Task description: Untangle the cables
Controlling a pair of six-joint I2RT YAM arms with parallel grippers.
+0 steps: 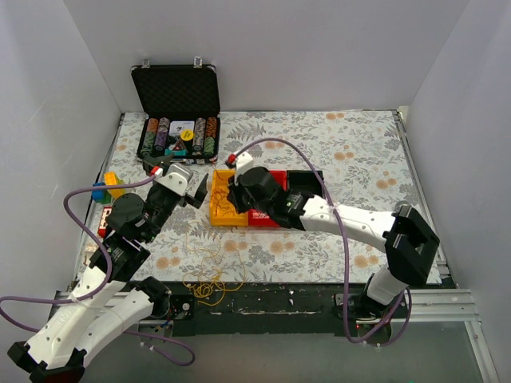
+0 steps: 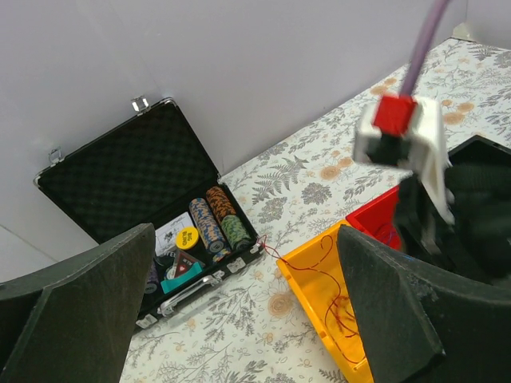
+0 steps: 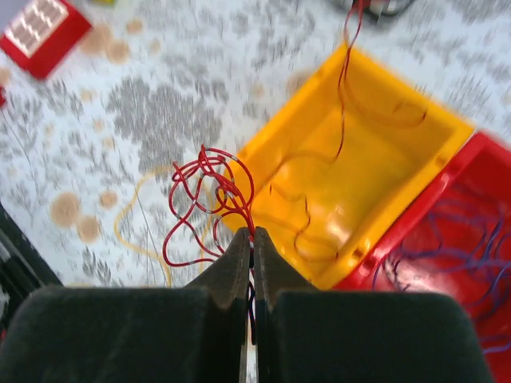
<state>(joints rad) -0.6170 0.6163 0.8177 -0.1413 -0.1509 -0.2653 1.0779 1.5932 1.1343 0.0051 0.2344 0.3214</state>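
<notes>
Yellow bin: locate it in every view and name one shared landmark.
Top external: yellow bin left of centre, partly under the right arm.
Left wrist: bottom, right of centre.
Right wrist: centre-right, beyond the red cable.
Landmark: red bin alongside it, in all three.

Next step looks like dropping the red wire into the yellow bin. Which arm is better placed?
Right. The right pincer is shut on the red wire at the edge of the yellow bin, which holds other red strands. The left pincer is open, empty and aimed toward the chip case.
</notes>
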